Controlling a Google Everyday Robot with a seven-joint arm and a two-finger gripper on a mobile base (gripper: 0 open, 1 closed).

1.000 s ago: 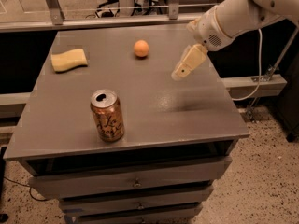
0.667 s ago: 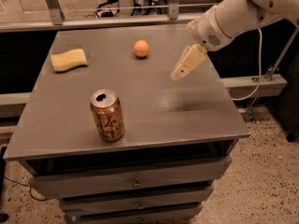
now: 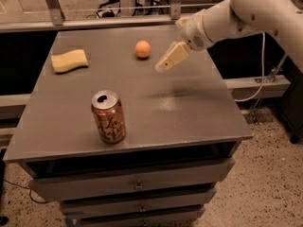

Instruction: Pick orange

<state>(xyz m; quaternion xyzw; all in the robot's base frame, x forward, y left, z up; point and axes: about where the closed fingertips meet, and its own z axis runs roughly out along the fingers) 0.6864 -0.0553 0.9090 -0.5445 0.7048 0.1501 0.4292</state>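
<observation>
Leftward the claw (image 3: 162,66) has drifted, closer to the orange (image 3: 142,49). On the bench (image 3: 189,108), a sponge (image 3: 69,60) lies far left and a can (image 3: 108,116) stands near. The orange sits far back, untouched, with the claw hovering just right of it. The claw is released, not clenched.

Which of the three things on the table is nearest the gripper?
The orange: small round fruit beside the gripper over the rear of the table. The sponge lies at the far corner, the can near the front edge.
</observation>
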